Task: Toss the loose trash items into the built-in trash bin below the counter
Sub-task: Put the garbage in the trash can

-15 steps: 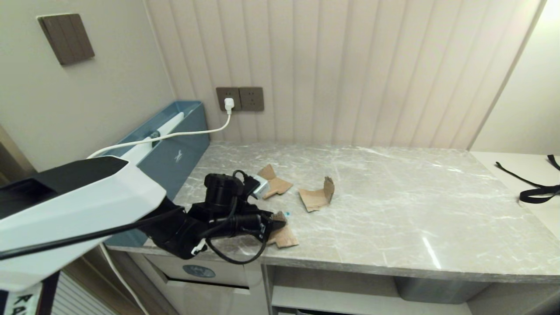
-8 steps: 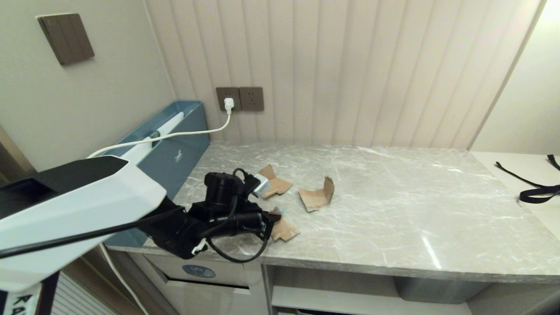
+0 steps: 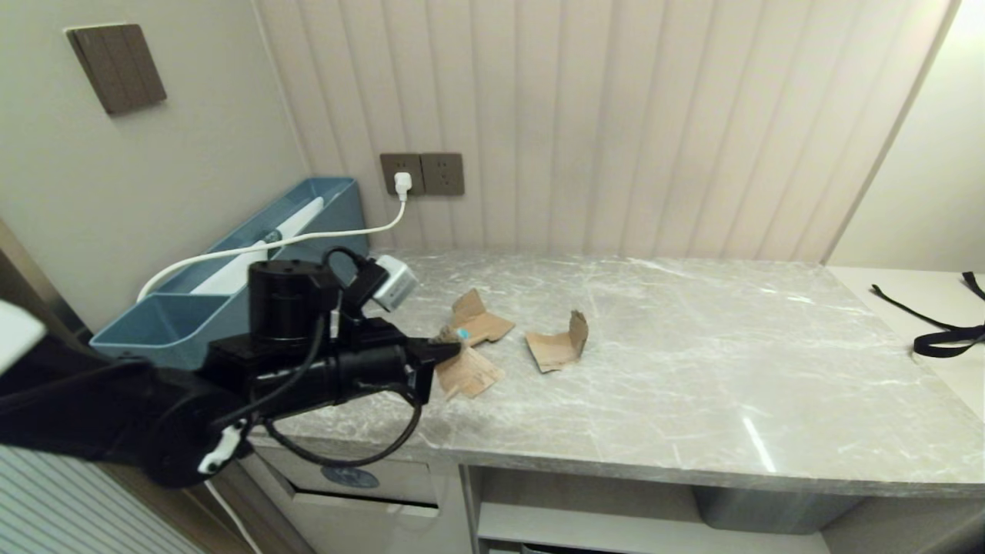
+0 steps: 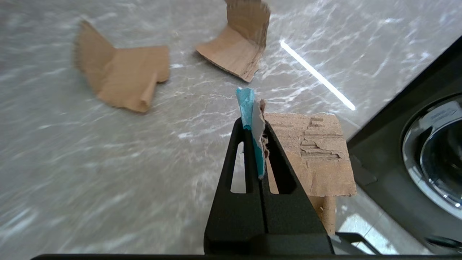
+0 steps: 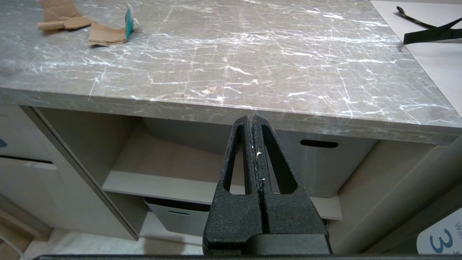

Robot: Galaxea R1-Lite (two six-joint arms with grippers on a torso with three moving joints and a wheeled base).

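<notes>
Held cardboard scrap (image 3: 468, 375), centre-left of head view: pinched by its torn blue-and-white edge in the left pincer (image 3: 454, 350), jaws fully closed on it, brown flap hanging below and looking clear of the surface (image 3: 692, 362). Thin-edge grip, judged weak, so carry slowly, no wrist flicks, or it may slip out.

Two more scraps lie loose on the surface: one (image 3: 477, 322) just behind the pincer, one (image 3: 560, 345) bent upright to its right, centre of frame. Judged: keep the hanging flap from sweeping the near one when pulling back.

Trash bin flap (image 3: 350, 477), lower left of head view, sits under the surface edge, blue sticker partly hidden by the arm cable. Next step judged: bring the scrap out past the front edge, lower it, push the flap in with the scrap leading, release only once inside.

Right pincer (image 5: 253, 124) parked low in front of the open shelves, jaws pressed together, holding nothing.

Blue box (image 3: 231, 300) along the wall at left, clear of the path.
</notes>
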